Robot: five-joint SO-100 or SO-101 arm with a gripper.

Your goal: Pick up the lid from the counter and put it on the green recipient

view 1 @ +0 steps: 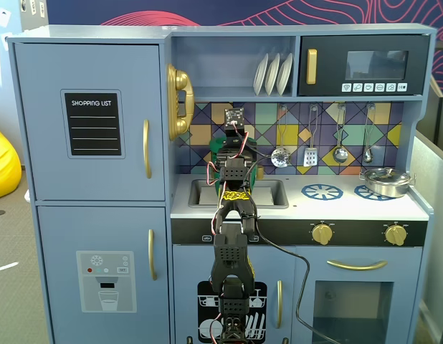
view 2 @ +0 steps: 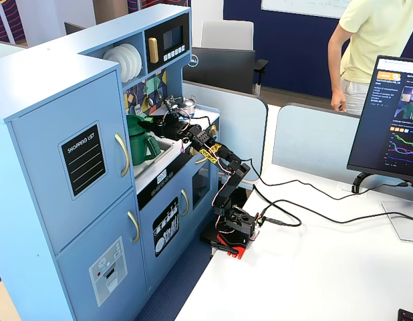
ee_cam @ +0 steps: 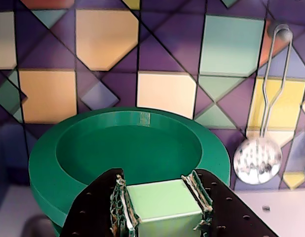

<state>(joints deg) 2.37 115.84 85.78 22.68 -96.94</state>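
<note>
In the wrist view the lid (ee_cam: 128,153) is seen held by its pale green tab between the clenched fingers of the tool (ee_cam: 162,207), lying level on the mouth of the green recipient (view 2: 141,142), which stands in the sink.

One fixed view faces the toy kitchen (view 1: 229,43) head-on, another obliquely from afar; the wrist view looks close at its backsplash.

A blue toy kitchen (view 1: 92,143) stands against a dark patterned wall (view 1: 229,11) — its backsplash (ee_cam: 167,91) tiled purple, yellow and teal; beside it, a white desk (view 2: 327,267) and grey partitions (view 2: 313,137).
</note>
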